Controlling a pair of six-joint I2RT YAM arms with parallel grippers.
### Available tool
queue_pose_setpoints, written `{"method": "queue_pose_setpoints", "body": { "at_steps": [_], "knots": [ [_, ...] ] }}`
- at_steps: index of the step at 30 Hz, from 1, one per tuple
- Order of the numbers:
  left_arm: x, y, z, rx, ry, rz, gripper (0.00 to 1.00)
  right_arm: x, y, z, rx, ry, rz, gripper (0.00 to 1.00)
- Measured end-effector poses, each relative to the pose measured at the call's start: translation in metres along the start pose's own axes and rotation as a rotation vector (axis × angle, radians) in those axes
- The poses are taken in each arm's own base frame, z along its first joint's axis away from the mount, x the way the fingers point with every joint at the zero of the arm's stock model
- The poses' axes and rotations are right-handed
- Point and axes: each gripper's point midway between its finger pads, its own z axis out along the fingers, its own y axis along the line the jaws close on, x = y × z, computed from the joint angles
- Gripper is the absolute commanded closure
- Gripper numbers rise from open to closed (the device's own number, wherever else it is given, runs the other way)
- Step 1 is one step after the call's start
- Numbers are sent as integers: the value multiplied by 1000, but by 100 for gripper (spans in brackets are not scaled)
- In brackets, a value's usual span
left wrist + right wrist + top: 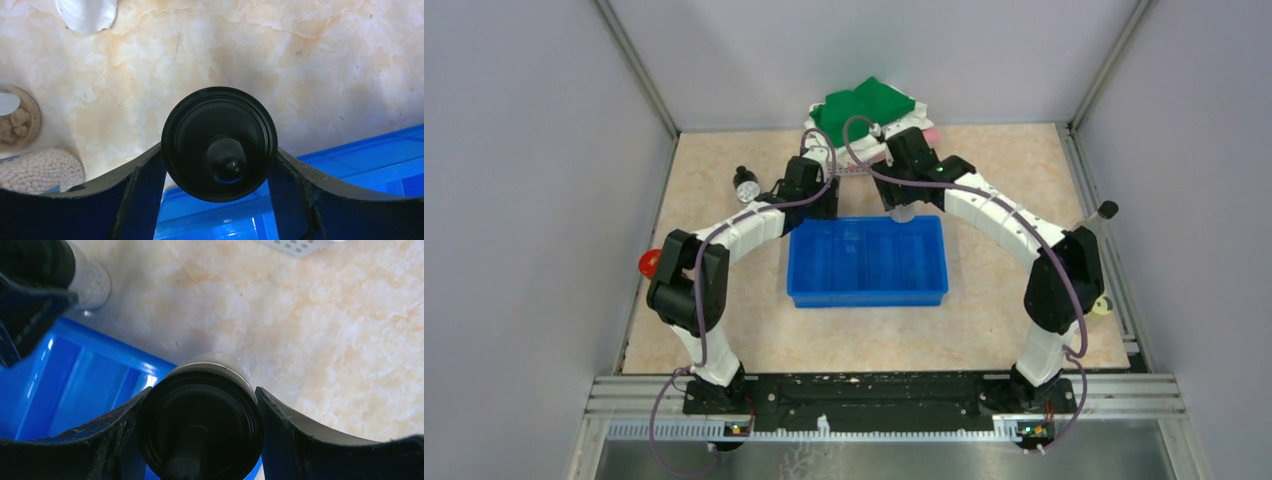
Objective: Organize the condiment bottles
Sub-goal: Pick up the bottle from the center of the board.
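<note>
Now the left tool (219, 150) clamps a black-capped bottle (219, 125) between both fingers. It hangs at the far left corner of the blue compartmented tray (360, 160), partly over the marble desk (250, 50). Likewise the right tool (200, 399) grips a black-topped jar (200, 430) over the tray's far rim. On the desk, a black-capped bottle (746, 186) stands beside the left arm, a red-capped bottle (652, 263) near the left edge, and a dark-capped bottle (1107, 210) at the right edge.
</note>
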Motion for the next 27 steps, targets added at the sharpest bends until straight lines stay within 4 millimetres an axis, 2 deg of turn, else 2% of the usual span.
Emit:
{"method": "queue_pose_setpoints", "body": {
  "at_steps": [3, 5, 6, 8, 13, 17, 27],
  "knots": [
    [0, 2, 2, -9, -3, 2, 46, 18, 1, -1, -7, 31, 4, 97],
    [-2, 2, 2, -12, -10, 3, 60, 19, 0, -6, -12, 25, 11, 98],
    [-2, 2, 3, -12, -11, 4, 64, 20, 0, -9, -17, 22, 14, 98],
    [-4, 1, 4, -11, -16, 1, 66, 20, 1, -14, -24, 14, 21, 99],
    [-4, 1, 5, -10, -17, 3, 66, 19, 2, -24, -40, -2, 32, 100],
    [-6, 1, 4, -10, -15, 9, 64, 19, 4, -25, -53, -4, 37, 100],
    [-15, 1, -3, -10, -21, 29, 66, 37, 9, -24, -77, 25, 46, 100]
  ]
}}
